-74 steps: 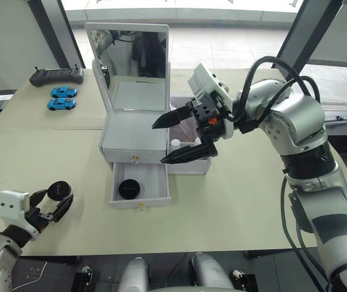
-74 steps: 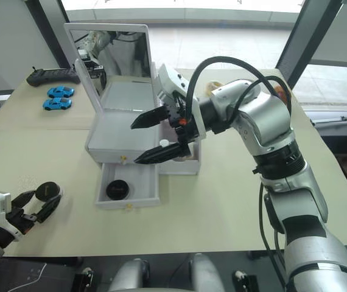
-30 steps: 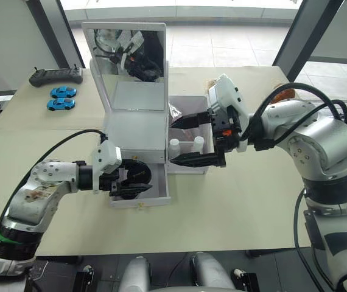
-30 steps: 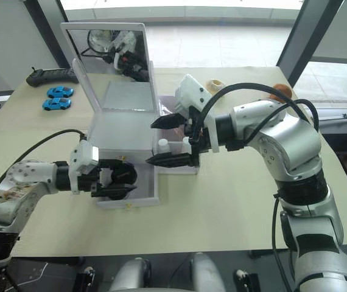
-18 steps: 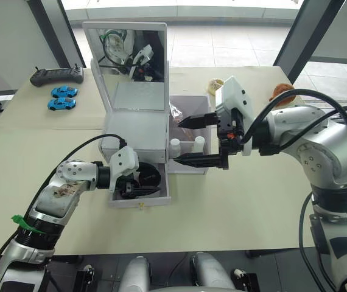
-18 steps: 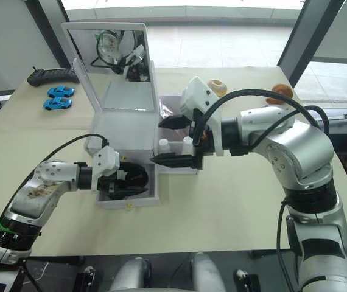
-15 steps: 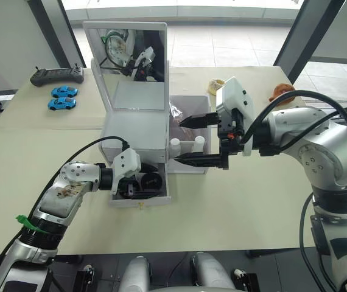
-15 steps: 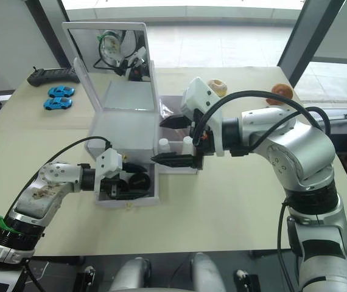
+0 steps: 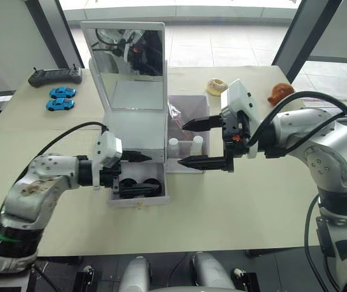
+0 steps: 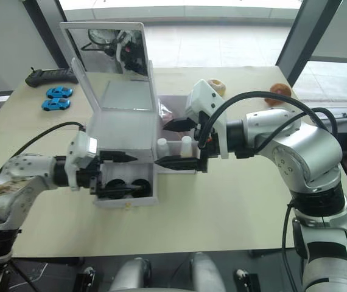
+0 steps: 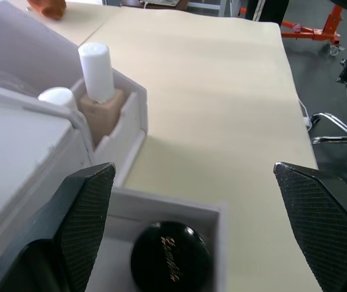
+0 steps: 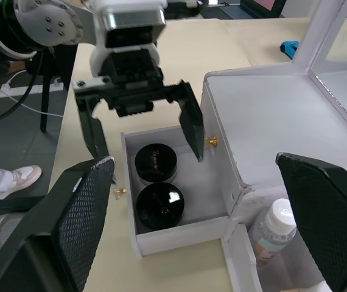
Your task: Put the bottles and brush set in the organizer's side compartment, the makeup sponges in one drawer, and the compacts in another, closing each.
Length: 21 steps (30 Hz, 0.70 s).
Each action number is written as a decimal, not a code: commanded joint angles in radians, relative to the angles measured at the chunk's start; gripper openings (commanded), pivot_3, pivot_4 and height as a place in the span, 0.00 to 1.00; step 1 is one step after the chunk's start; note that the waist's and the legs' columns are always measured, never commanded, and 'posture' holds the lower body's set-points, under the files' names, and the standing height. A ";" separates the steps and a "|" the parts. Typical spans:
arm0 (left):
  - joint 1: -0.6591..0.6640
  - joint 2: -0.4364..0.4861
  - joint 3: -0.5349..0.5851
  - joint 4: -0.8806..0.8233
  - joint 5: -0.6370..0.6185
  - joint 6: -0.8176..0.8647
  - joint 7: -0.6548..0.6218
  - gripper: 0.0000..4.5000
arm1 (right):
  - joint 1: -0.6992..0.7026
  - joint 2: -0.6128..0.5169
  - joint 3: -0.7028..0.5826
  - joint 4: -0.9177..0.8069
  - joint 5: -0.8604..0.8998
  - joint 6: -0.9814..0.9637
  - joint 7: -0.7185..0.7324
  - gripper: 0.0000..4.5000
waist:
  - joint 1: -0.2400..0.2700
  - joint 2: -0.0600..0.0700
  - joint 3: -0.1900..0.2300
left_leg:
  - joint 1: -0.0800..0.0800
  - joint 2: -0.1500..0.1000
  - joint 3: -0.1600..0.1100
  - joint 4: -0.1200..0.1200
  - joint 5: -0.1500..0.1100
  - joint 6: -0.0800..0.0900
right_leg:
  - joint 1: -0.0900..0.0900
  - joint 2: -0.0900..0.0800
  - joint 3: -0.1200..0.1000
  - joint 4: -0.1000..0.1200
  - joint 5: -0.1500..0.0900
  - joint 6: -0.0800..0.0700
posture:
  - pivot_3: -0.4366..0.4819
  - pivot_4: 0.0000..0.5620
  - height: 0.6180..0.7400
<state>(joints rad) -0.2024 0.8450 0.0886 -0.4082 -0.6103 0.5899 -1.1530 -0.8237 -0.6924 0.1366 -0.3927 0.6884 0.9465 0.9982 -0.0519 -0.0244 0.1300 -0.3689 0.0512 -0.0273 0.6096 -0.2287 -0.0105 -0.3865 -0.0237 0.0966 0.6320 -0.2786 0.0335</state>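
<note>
On the far left of the pale counter [image 9: 52, 140] lie a black remote [image 9: 55, 76] and two small blue toy cars [image 9: 63, 92], well away from the work.

Next comes the left gripper [image 9: 138, 174]. Its two black fingers [image 9: 138, 157] are spread wide and hold nothing. They hang right over the open bottom drawer [image 9: 138, 194] of the white plastic organizer with the tall mirror [image 9: 138, 131]. Two round black compacts [image 12: 156, 163] sit side by side inside that drawer. The drawer above it, with a little gold knob [image 12: 210, 141], is shut.

Just to the right of the drawers is the deep white side compartment [image 9: 189, 131]. The two small bottles with white caps [image 9: 185, 146] stand at its front, and the clear pouch of brushes with reddish handles [image 9: 178, 115] leans at the back. I cannot see the pink sponges.

Further right is the right gripper [image 9: 205, 143]. Its fingers are also spread apart and empty, and they hover near the side compartment without touching it.

Both compacts look put away, so I think the job now is to close the bottom drawer. To do it well, the left gripper should lift its fingers clear of the drawer first. Then it should press on the drawer front, near the gold knob [image 9: 140, 206], and push straight back. A slow, even push is best so the light box does not slide or tip. The right gripper could rest against the organizer to hold it in place.

At the far right edge a small brown thing [image 9: 279, 92] and a pale ring shape [image 9: 216, 86] lie on the counter.
</note>
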 commanded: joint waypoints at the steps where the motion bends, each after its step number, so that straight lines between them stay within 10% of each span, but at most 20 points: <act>1: 0.142 0.046 0.106 -0.086 -0.065 0.035 -0.011 1.00 | -0.041 0.014 0.019 0.029 -0.015 -0.058 0.044 1.00 | 0.000 0.001 0.000 | 0.000 0.000 0.000 0.000 0.000 0.000 | 0.000 0.000 0.000 0.000 0.000 -0.001 | 0.48 0.27 1.00; 8: 0.458 0.053 0.194 -0.185 -0.048 0.043 0.037 0.66 | -0.095 0.057 0.080 0.127 -0.066 -0.140 0.130 1.00 | 0.008 0.001 0.001 | 0.000 0.000 0.001 0.000 0.000 0.000 | 0.000 -0.002 0.000 -0.001 0.002 -0.005 | 0.48 0.27 1.00; 17: 0.454 -0.138 0.104 -0.122 0.065 -0.002 0.296 0.00 | -0.114 0.085 0.093 0.160 -0.101 -0.170 0.167 1.00 | 0.007 0.001 0.001 | 0.000 0.000 0.001 0.000 0.000 0.000 | 0.000 -0.001 -0.001 -0.001 0.004 -0.008 | 0.48 0.27 1.00; 21: 0.464 -0.185 0.095 -0.113 0.106 -0.013 0.364 0.00 | -0.106 0.076 0.087 0.147 -0.103 -0.163 0.163 1.00 | 0.007 0.001 0.001 | 0.000 0.000 0.001 0.000 0.000 0.000 | 0.000 -0.001 -0.001 -0.001 0.004 -0.009 | 0.48 0.27 1.00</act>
<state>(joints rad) 0.2585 0.6638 0.1751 -0.5149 -0.5225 0.6056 -0.8194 -0.9187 -0.6081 0.2450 -0.2188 0.5867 0.7943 1.1574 -0.0450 -0.0238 0.1307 -0.3689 0.0513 -0.0265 0.6094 -0.2287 -0.0106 -0.3869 -0.0252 0.0962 0.6309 -0.2749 0.0249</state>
